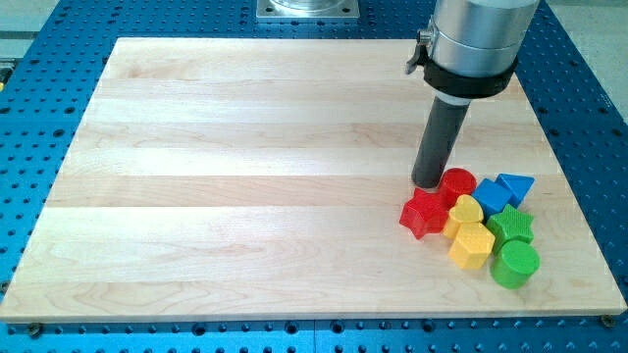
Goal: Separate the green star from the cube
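The green star [511, 226] lies in a tight cluster of blocks at the view's lower right of the wooden board [245, 176]. It touches the blue cube [490, 197] just above it. My tip [428, 183] rests on the board at the cluster's upper left, right beside the red cylinder [457, 184] and just above the red star [425, 214]. The tip is apart from the green star, with the red cylinder and the blue cube between them.
The cluster also holds a blue triangle [516, 186], a yellow heart [466, 211], a yellow hexagon [472, 245] and a green cylinder [515, 264]. The board's right edge runs close to the cluster. A blue perforated table [39, 147] surrounds the board.
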Tool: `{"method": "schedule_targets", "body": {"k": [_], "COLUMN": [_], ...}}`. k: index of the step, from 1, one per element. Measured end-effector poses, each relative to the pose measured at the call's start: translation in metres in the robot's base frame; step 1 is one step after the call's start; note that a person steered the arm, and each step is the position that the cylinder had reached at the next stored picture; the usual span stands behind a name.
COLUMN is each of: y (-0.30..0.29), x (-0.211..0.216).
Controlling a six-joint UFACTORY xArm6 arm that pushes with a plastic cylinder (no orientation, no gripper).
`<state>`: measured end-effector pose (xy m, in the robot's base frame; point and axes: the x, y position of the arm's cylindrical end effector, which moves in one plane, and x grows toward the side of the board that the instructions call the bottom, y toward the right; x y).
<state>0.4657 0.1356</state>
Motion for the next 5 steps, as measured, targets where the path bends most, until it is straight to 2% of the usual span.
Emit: {"method": "schedule_targets", "body": {"k": [1, 2, 3, 4, 5], "y": [0.018, 0.125, 0.182, 0.146, 0.099], "x": [-0.081, -0.082, 0.000, 0.044, 0.055]}}
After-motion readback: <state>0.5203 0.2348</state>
